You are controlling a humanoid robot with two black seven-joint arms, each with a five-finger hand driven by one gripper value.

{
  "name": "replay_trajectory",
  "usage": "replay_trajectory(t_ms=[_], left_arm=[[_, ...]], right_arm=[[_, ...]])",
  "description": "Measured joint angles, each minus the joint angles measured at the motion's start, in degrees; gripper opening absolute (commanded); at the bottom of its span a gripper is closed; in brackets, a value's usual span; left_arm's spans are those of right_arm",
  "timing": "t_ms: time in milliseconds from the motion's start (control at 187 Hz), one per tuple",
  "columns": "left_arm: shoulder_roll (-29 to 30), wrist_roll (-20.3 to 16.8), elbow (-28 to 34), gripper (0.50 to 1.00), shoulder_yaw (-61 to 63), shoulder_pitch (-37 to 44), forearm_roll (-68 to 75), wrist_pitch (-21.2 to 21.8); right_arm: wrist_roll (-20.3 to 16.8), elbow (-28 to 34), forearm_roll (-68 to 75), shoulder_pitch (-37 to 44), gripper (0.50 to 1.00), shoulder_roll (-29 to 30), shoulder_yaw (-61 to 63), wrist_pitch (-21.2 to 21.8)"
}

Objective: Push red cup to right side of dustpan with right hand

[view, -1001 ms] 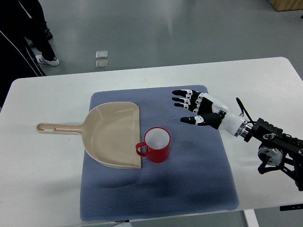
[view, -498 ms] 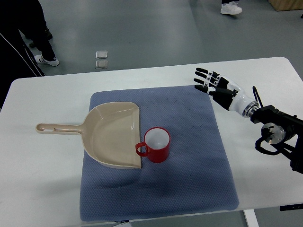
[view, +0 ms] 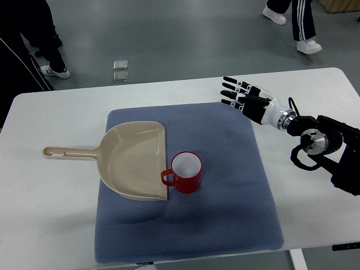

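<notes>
A red cup (view: 185, 172) with a white inside stands upright on the blue mat (view: 225, 214), its handle pointing left and touching the right edge of the beige dustpan (view: 133, 160). The dustpan lies flat with its handle stretching left onto the white table. My right hand (view: 241, 94) hovers over the mat's far right corner, well up and right of the cup, fingers spread and holding nothing. Its arm (view: 318, 143) comes in from the right edge. The left arm does not show.
The white table (view: 50, 214) carries the mat. A person in dark clothes stands at the far left (view: 25, 39); another person's legs and shoes (view: 295, 22) cross the floor at the top right. Two small square tiles (view: 121, 70) lie on the floor.
My right hand moved from over the mat right of the cup to its far right corner, then shifted slightly left. A person has walked in at the top right. The cup has not moved.
</notes>
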Motion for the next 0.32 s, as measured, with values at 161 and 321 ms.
replay_trajectory(t_ms=[161,321], left_arm=[[0.0,0.0,0.0,1.0,0.0,0.0,0.0,0.0],[0.0,0.0,0.0,1.0,0.0,0.0,0.0,0.0]], right_arm=[[0.16,-0.11,0.13,0.01,0.934,-0.38,-0.01,0.38],[0.29,-0.11,-0.21,-0.1,0.934,-0.59,-0.06,0.62]])
